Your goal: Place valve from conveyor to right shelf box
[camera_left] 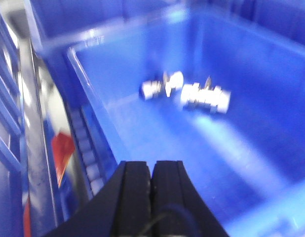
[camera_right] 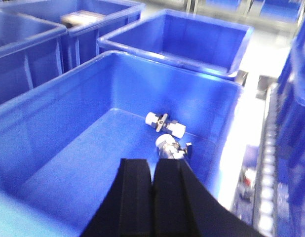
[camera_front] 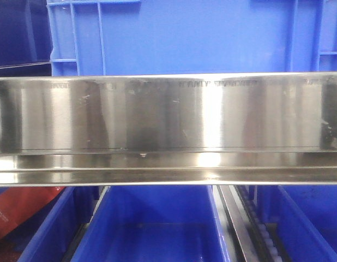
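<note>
- Two valves lie on the floor of a blue box (camera_right: 54, 148) in the right wrist view: one valve (camera_right: 165, 124) flat, white caps at both ends, a second valve (camera_right: 170, 148) just beside it at about 5 o'clock.
- More blue boxes (camera_right: 192, 39) stand behind, at 12 o'clock, with a roller track (camera_right: 271, 163) along 3 o'clock.
- The front view shows a shiny steel rail (camera_front: 168, 125) crossing the frame, boxes above and below it.
- The left wrist view is blurred; it seems to show two valves (camera_left: 162, 88) in another box (camera_left: 261, 148).
- The right gripper (camera_right: 153, 190) hangs over the box's near edge, jaws pressed together, holding nothing.
- The left gripper (camera_left: 151, 192) points into its box, jaws likewise closed and empty.
</note>
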Robot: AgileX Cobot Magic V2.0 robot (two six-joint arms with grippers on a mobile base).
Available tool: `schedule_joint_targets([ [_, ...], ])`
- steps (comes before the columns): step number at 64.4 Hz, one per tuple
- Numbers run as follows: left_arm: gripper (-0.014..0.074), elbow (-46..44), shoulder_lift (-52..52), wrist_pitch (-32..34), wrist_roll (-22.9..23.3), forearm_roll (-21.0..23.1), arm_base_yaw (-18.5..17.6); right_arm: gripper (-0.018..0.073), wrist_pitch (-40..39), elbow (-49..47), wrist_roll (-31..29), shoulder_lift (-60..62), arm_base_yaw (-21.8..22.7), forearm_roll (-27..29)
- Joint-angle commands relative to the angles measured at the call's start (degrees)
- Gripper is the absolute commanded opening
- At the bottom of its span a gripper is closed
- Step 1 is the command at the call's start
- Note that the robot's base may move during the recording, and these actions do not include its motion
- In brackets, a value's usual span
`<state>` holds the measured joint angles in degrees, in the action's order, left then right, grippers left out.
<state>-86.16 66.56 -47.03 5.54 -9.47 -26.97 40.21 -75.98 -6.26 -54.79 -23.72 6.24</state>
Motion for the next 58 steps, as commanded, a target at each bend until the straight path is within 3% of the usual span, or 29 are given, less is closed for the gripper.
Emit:
schedule_joint_targets([
  [1, -0.0111, 8.8, -6.9, 8.0, 0.9, 0.0, -0.1, -0.0163, -7.5, 8.6, -0.3, 6.7, 0.1, -0.6],
  [34, -0.0111, 55.7, -41.2, 34.6, 0.9, 2.7, -0.1, -0.0163, -13.8, 45.3, -0.3, 37.0, 0.1, -0.6],
  [47, -0.0111, 64.7, -46.3, 42.3, 0.9, 2.8, -0.1, -0.0163, -17.8, 53.9, -0.3, 42.5, 0.1, -0.6],
  [58, -0.0111, 65.6, -46.7, 42.7, 0.9, 2.8, -0.1, -0.0163, -18.3, 54.6, -0.3, 42.7, 0.1, -0.6],
])
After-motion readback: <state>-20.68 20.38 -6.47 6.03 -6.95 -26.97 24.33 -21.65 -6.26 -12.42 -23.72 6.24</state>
